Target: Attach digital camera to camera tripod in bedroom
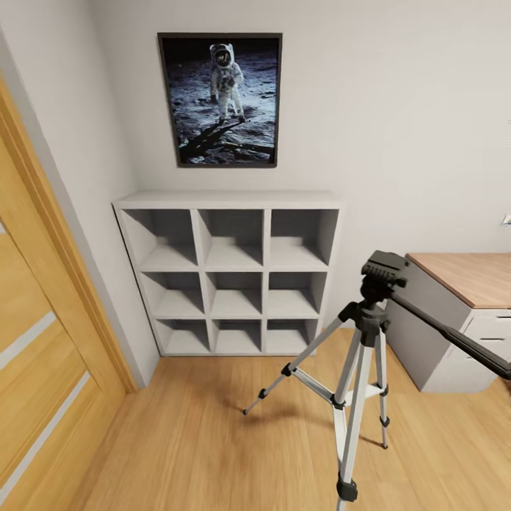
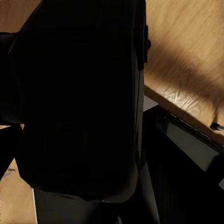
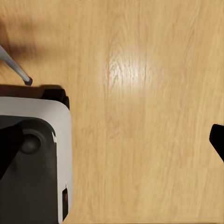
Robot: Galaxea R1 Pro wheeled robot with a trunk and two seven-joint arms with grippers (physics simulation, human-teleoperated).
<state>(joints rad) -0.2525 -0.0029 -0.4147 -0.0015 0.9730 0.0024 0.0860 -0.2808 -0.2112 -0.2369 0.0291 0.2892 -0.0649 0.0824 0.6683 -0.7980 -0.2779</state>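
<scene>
The camera tripod stands on the wood floor at the right, silver legs spread. Its black head is bare on top, and its long black handle slants down to the right. A bulky black body, the digital camera, sits very close in the left wrist view, with my left gripper shut on it; its details are lost in the dark. My right gripper hangs open over bare floor, one fingertip at the frame's edge. One tripod foot shows nearby.
A white cube shelf stands against the pale wall beyond the tripod, an astronaut poster above it. A wooden door lines the left side. A grey desk with a wood top is at the right. My own base is below the right gripper.
</scene>
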